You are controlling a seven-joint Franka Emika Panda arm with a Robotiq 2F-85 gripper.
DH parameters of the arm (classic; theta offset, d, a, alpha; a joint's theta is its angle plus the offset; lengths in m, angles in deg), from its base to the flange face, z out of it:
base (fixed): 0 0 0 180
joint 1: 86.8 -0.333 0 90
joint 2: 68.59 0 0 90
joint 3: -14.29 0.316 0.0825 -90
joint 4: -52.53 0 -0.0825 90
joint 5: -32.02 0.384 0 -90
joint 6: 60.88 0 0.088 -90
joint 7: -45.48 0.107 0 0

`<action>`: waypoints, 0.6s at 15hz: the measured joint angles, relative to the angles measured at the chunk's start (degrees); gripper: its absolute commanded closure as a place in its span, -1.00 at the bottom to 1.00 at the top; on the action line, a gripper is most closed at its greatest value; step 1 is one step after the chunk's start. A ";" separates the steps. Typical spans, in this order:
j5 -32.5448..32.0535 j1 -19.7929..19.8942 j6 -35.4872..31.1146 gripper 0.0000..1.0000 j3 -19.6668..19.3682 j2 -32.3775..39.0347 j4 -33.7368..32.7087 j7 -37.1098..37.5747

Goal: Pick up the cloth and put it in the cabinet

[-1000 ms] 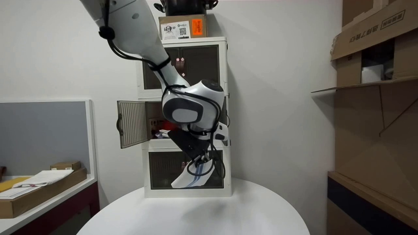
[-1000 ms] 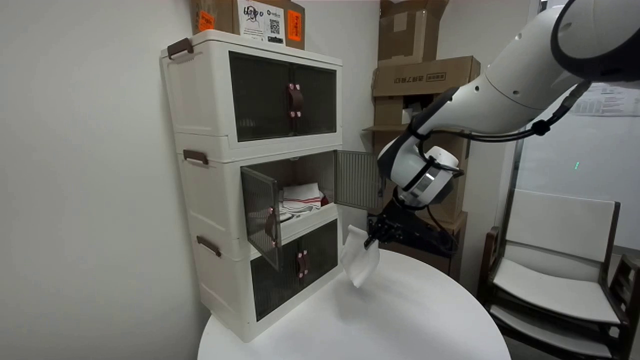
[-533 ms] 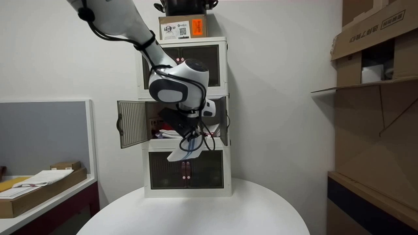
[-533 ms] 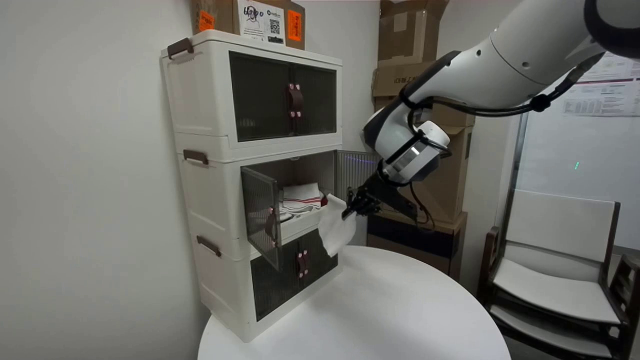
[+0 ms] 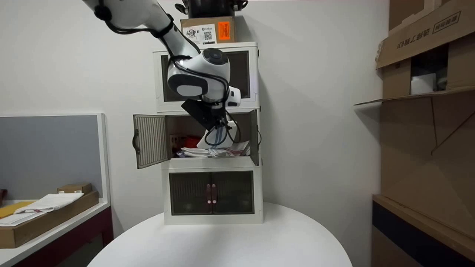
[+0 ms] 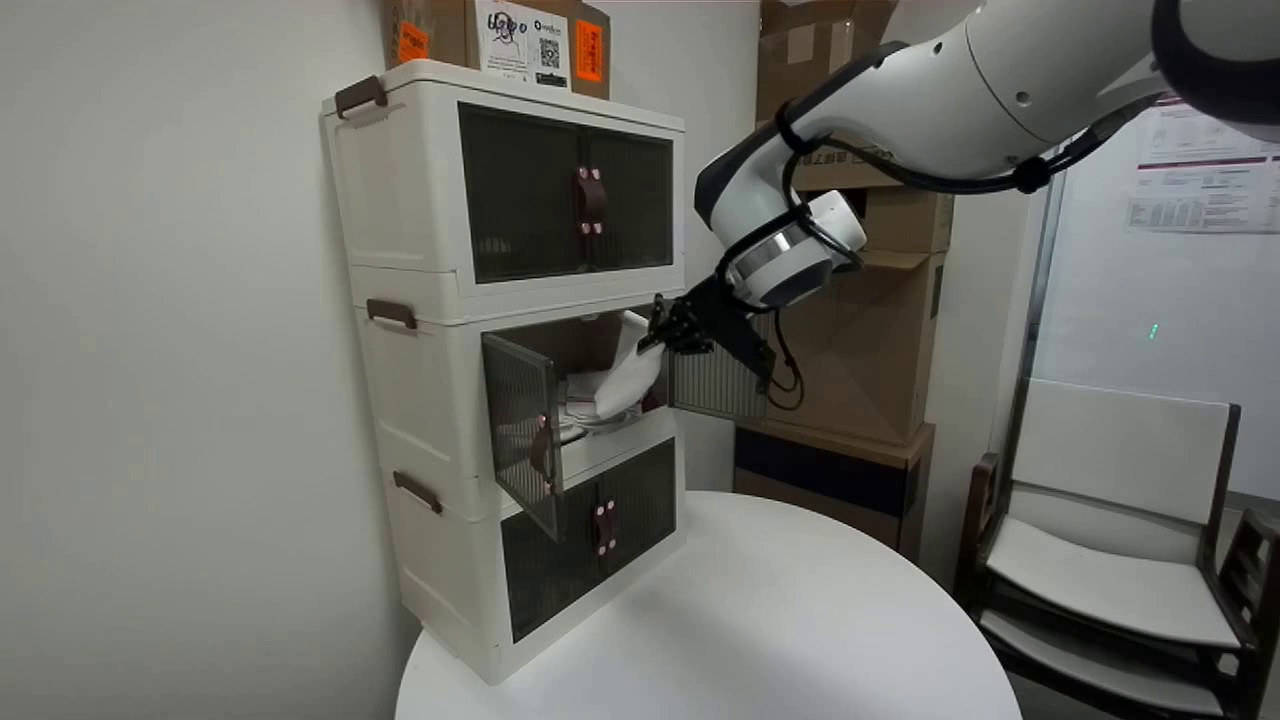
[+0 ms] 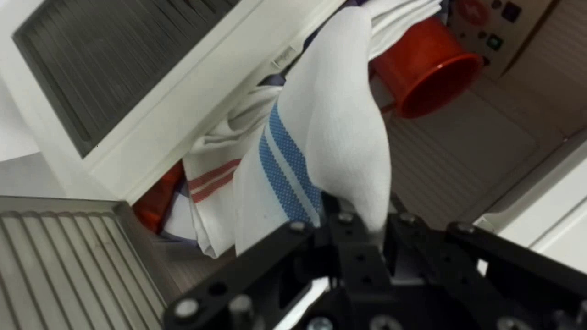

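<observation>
Gripper [image 6: 651, 336] w/ wht cloth [image 6: 630, 380] @ open mid cab [image 6: 425, 400].

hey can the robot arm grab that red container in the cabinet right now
Probably not: the gripper is full, shut on the blue-striped cloth, though the open cabinet doors leave a way in to the red container.

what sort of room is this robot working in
Probably a storage corner of an office or lab, though nothing in view settles which. Three things point that way: stacked cardboard boxes, a tiered white cabinet, and what look like printed sheets posted up.
</observation>
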 measured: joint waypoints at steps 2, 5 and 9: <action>1.76 0.05 1.15 0.78 0.16 1.69 -2.79 -0.04; 2.98 0.51 4.65 0.78 0.15 4.31 -6.03 -0.03; 3.04 0.61 4.83 0.94 0.17 5.26 -7.08 -0.02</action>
